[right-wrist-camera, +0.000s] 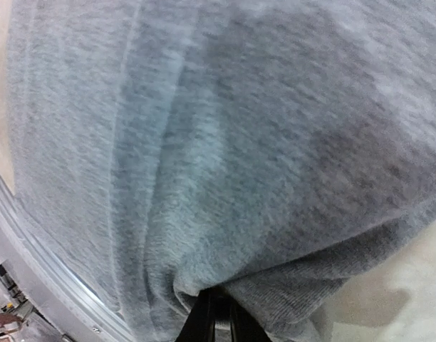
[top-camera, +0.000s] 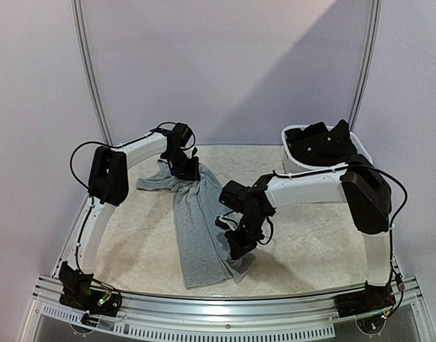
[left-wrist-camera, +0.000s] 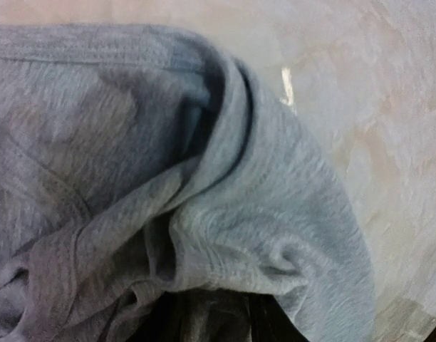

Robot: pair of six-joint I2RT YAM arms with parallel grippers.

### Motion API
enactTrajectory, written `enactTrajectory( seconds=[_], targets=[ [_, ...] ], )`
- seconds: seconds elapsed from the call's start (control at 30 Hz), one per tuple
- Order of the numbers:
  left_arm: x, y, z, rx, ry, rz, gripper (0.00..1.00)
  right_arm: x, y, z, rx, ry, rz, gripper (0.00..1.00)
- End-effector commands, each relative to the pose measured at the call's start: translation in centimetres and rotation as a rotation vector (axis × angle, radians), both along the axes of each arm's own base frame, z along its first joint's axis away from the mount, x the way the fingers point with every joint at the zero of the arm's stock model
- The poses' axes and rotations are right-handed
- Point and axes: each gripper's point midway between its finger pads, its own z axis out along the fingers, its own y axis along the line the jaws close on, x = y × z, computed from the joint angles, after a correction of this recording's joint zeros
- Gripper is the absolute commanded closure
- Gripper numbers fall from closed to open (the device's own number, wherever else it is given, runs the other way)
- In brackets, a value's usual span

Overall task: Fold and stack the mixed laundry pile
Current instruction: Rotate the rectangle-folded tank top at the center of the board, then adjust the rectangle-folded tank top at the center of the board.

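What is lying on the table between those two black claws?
A light grey cloth top stretches from the left gripper to the right gripper; the overhead view shows it.

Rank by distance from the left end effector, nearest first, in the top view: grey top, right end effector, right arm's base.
1. grey top: its far, shoulder end lies right at the left end effector, left of centre.
2. right end effector: mid-table, nearer the front, at the top's right edge.
3. right arm's base: front right corner, clearly farthest.
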Motion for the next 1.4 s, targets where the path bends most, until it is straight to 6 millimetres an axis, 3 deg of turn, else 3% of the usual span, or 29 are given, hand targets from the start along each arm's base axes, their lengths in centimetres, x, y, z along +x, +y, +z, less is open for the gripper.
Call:
enactTrajectory(
  seconds=[0.0, 0.03, 0.13, 0.3, 0.47, 0.67, 1.1, 1.23, 1.37],
  targets=[
    [-0.6, 2.3, 3.5, 0.057, -0.072, 0.014, 0.62, 1.3, -3.8, 2.1, -0.112, -0.080, 0.017, 0.91],
    [-0.8, 2.6, 5.1, 0.052, -0.098, 0.017, 0.61, 1.5, -4.1, 2.7, -0.116, -0.091, 0.019, 0.91],
    [-1.5, 4.0, 6.9, 0.064, -0.118, 0.027, 0.60, 2.5, -4.7, 4.3, -0.114, -0.142, 0.005, 0.91],
    [-2.4, 7.4, 7.4, 0.116, -0.106, 0.077, 0.55, 3.9, -4.9, 6.6, -0.072, -0.195, -0.077, 0.90],
    [-2.7, 12.1, 5.3, 0.121, -0.034, 0.206, 0.72, 5.5, -4.8, 7.8, -0.057, -0.230, -0.134, 0.90],
    [-1.7, 12.3, 2.9, 0.059, 0.027, 0.213, 0.87, 7.9, -5.0, 8.1, -0.071, -0.253, -0.182, 0.90],
    [-0.5, 13.4, -2.8, 0.028, 0.131, 0.309, 0.91, 10.5, -4.5, 7.8, -0.120, -0.272, -0.228, 0.91],
    [1.4, 15.1, -3.7, 0.012, 0.127, 0.358, 0.88, 11.2, -4.4, 7.5, -0.142, -0.264, -0.232, 0.91],
    [4.8, 16.1, -3.9, -0.050, 0.084, 0.390, 0.86, 12.1, -4.3, 6.9, -0.157, -0.244, -0.241, 0.91]
  ],
)
